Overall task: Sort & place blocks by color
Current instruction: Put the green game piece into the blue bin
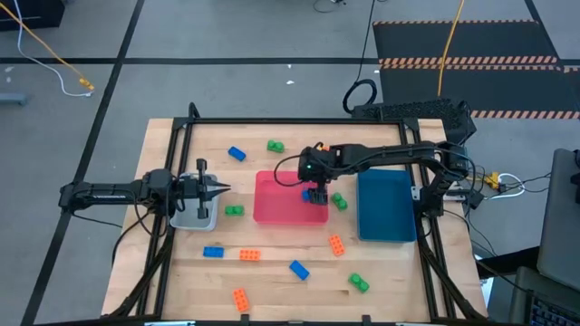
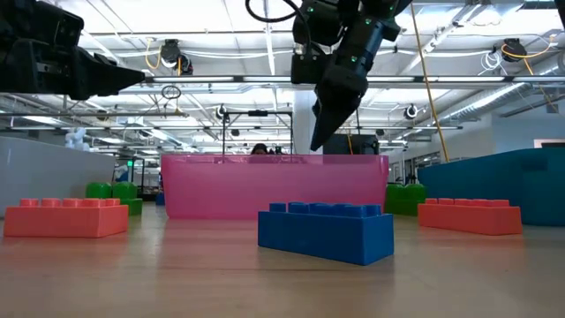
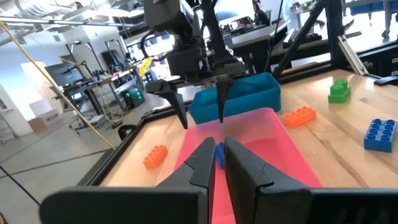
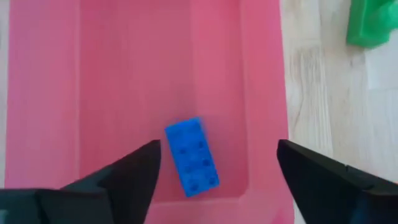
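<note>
My right gripper (image 1: 316,195) hangs open above the right part of the pink tray (image 1: 272,204), fingers pointing down. Straight below it a blue block (image 4: 191,157) lies flat on the tray floor, between the two fingers but clear of them. My left gripper (image 1: 220,188) waits shut over the grey tray (image 1: 195,219), pointing toward the pink tray. Loose blocks in blue (image 1: 236,154), green (image 1: 234,210) and orange (image 1: 336,244) lie scattered on the wooden table.
The teal tray (image 1: 385,208) stands to the right of the pink one, with a green block (image 1: 339,201) in the gap between them. More blocks lie along the near side: blue (image 1: 213,252), orange (image 1: 249,255), blue (image 1: 299,269), green (image 1: 360,282), orange (image 1: 240,299).
</note>
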You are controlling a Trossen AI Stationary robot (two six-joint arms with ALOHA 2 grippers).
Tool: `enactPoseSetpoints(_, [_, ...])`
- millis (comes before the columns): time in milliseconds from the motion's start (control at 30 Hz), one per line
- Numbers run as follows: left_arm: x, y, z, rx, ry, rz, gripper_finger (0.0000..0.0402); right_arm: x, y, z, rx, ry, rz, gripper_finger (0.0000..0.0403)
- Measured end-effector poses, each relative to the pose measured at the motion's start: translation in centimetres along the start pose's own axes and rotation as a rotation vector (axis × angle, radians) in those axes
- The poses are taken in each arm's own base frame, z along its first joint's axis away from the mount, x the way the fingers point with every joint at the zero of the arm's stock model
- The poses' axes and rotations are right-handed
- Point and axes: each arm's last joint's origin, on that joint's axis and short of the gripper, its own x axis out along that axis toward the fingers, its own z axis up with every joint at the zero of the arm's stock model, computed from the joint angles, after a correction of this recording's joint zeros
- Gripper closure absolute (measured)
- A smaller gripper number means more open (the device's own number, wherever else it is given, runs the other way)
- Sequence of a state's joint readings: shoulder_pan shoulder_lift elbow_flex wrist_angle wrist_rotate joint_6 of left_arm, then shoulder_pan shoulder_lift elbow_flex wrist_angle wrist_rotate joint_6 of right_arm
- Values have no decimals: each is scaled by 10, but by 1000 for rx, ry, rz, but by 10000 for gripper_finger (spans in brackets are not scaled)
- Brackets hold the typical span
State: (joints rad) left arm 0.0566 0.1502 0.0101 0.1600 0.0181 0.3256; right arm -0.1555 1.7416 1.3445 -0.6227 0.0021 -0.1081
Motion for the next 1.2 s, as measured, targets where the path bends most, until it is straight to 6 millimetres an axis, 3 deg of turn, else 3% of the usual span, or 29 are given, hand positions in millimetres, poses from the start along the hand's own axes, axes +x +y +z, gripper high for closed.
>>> enactPoseSetpoints(233, [0,0,0,0,0,0,364,-11,-18,-2,-29,9,-181,84])
enactPoseSetpoints(433, [0,0,0,0,0,0,364,-46,-60,-5,123,-132,-183,96])
enactPoseSetpoints(567, [0,0,0,0,0,0,364,-53,-96,-20,199,-96,-234,100])
enactPoseSetpoints(767, [0,0,0,0,1,-1,364,-34,-127,-37,258,-16,-183,101])
enactPoseSetpoints(1000, [0,0,0,0,0,0,364,-9,-132,-41,238,58,-161,101])
enactPoseSetpoints(1200, [0,0,0,0,0,0,364,-4,-132,-42,232,70,-158,101])
